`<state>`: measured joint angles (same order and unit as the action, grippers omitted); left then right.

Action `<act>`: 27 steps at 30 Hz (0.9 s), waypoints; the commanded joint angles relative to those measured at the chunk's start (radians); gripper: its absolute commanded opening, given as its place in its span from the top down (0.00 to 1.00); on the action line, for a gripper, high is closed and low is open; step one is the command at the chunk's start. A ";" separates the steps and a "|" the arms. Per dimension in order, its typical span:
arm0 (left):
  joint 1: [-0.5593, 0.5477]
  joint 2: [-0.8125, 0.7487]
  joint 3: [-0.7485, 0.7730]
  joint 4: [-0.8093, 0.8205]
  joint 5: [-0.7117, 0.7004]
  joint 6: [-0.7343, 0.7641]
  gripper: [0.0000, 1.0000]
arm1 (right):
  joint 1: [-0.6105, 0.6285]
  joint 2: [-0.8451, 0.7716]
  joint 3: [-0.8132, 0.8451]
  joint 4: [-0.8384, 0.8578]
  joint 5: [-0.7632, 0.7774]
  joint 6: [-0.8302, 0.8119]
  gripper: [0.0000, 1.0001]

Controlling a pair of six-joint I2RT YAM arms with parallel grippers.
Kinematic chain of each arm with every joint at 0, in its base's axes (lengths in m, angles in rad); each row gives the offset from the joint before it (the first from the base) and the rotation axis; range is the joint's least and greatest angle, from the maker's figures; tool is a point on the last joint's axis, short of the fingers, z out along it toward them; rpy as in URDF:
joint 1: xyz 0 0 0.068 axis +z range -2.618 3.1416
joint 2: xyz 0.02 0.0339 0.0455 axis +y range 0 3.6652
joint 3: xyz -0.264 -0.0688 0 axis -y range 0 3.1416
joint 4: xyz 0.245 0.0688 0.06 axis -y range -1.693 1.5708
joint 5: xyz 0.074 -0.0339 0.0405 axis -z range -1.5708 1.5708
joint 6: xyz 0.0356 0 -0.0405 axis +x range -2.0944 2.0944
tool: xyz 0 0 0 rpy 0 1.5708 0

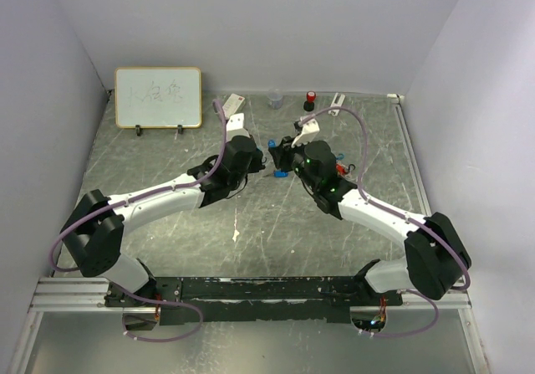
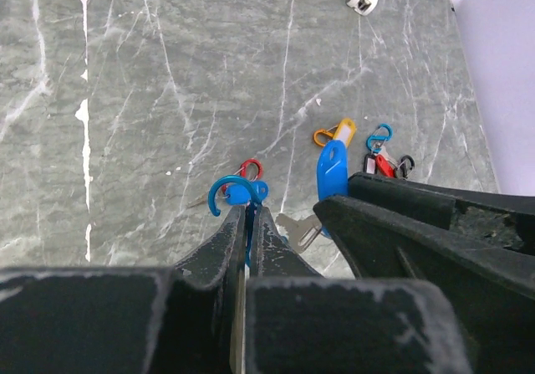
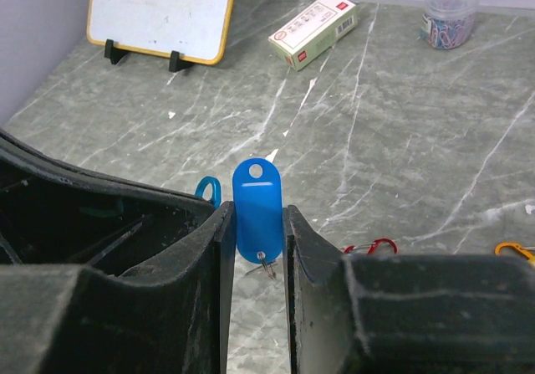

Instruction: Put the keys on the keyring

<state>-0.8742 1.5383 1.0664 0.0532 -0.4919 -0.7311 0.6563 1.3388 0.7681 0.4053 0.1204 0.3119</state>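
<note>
Key with a blue oblong plastic tag [image 3: 256, 192] stands pinched between the partly closed jaws of the right tool [image 3: 256, 222], above the grey marbled desk [image 3: 376, 123]. The left tool [image 2: 249, 219], fully closed, grips one blue open metal ring [image 2: 226, 192] just beside it; one yellow tag [image 2: 343, 129] and one red tag [image 2: 383, 165] lie on the desk.

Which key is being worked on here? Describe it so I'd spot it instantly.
At the middle of the marbled table, where both arms meet, look at the right end effector. Clamped in it is a key's blue tag, one of two flat blue tags in view; the blue piece in the left end effector is a hooked carabiner clip.
</note>
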 commanded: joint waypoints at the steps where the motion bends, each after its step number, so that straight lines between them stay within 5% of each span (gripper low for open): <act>1: 0.003 -0.018 -0.021 0.059 0.019 -0.028 0.93 | 0.005 -0.006 -0.032 0.091 -0.009 0.031 1.00; 27: 0.041 -0.056 -0.063 0.121 0.122 -0.066 0.93 | 0.005 -0.054 -0.213 0.427 -0.047 0.108 1.00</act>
<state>-0.8429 1.5127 1.0115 0.1291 -0.4137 -0.7868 0.6567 1.3132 0.5804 0.7326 0.0795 0.4118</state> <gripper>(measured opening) 0.089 0.253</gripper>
